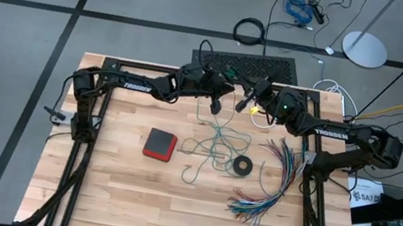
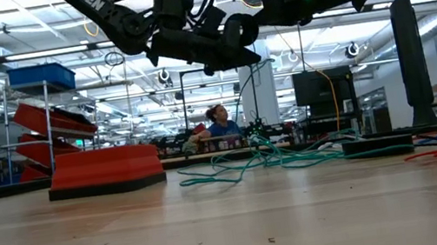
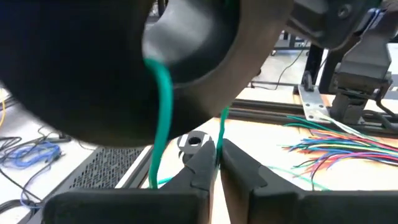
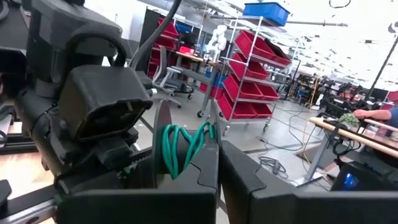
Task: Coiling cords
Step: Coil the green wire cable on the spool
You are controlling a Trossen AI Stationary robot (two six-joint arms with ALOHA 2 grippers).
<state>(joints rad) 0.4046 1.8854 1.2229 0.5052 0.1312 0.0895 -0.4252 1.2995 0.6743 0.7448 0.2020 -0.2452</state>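
The teal-green cord [image 1: 215,142] lies in loose loops on the table's middle, and one strand rises to my two grippers, which meet high above the far middle of the table. My left gripper [image 1: 225,94] is shut on the cord [image 3: 219,134]. My right gripper [image 1: 246,102] is shut on the rim of a dark spool, right beside several teal turns [image 4: 182,148] wound round the spool. A white cord [image 1: 265,124] lies below the right gripper near the far edge. My left gripper pinches one strand of the teal cord [image 3: 219,127] between its two fingertips. The strand runs up from the tips over the dark body close in front; a second strand [image 3: 163,93] hangs beside it. The held part is lifted clear of the table. My right gripper pinches the rim of the spool at its fingertips, beside the wound turns. The fingers come about level from the table's right. The held part is high above the table; the cord hangs slack to the loops below.
A red flat box [image 1: 159,144] lies left of the cord loops. A small black tape ring [image 1: 242,166] and a fanned bundle of multicoloured wires [image 1: 272,182] lie to the right. A dark keyboard-like panel [image 1: 251,62] sits at the far edge.
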